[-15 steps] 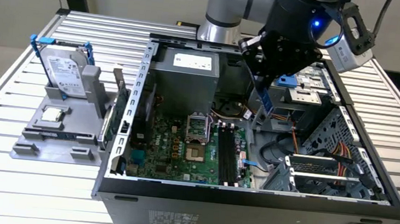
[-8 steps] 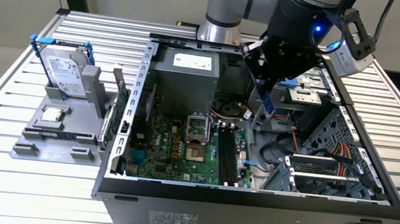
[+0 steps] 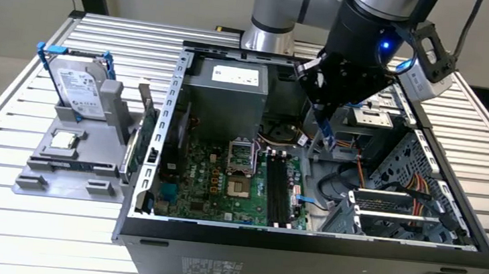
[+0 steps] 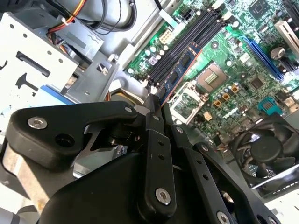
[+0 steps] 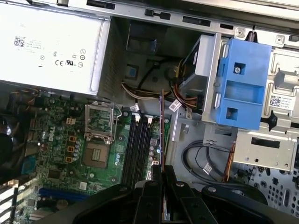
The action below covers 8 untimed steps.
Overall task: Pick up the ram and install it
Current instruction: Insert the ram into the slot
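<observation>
1. Clenching the ram by one end, my matte black jaws are shut on a thin, flat, dark blue-green stick.
2. Its long axis runs straight out past my jaws' tips and points down into the open sheet-metal computer case, close to upright in the exterior view.
3. In the first wrist view it shows edge-on, a narrow line with an orange-tinged edge.
4. Beyond its free end lie the long black memory slots, straight parallel grooves on the glossy green motherboard; the stick is not seated in one.
5. Beside the slots, further from my jaws, sits the square processor socket with its shiny metal frame.
6. The case stands on a ribbed metal worktop.
</observation>
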### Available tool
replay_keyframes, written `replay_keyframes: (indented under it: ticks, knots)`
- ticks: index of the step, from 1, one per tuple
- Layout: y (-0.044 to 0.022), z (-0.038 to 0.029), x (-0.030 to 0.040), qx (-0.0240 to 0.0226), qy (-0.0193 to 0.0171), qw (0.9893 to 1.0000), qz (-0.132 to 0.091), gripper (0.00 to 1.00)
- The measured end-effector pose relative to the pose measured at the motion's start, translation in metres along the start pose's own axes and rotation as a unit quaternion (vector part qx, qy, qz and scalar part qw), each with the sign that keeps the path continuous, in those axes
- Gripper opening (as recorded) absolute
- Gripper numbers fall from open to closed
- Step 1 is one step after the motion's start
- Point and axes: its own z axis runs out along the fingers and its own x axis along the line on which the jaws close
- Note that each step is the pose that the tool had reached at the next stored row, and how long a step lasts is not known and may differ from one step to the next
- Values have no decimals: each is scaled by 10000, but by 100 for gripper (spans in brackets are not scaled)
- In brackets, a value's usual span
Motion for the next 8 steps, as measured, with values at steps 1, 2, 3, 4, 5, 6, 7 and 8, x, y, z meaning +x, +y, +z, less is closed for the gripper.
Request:
replay_keyframes:
  ticks: [1, 2, 3, 4, 5, 6, 7, 8]
  knots:
    - [-1, 7, 0, 0, 0, 10000, 0, 0]
    - [-1, 14, 0, 0, 0, 10000, 0, 0]
    - [-1, 23, 0, 0, 0, 10000, 0, 0]
    - [-2, 33, 0, 0, 0, 10000, 0, 0]
    - [-3, 47, 0, 0, 0, 10000, 0, 0]
    - [-4, 59, 0, 0, 0, 10000, 0, 0]
    - [-4, 70, 1, 0, 0, 10000, 0, 0]
    - [-5, 81, 1, 0, 0, 10000, 0, 0]
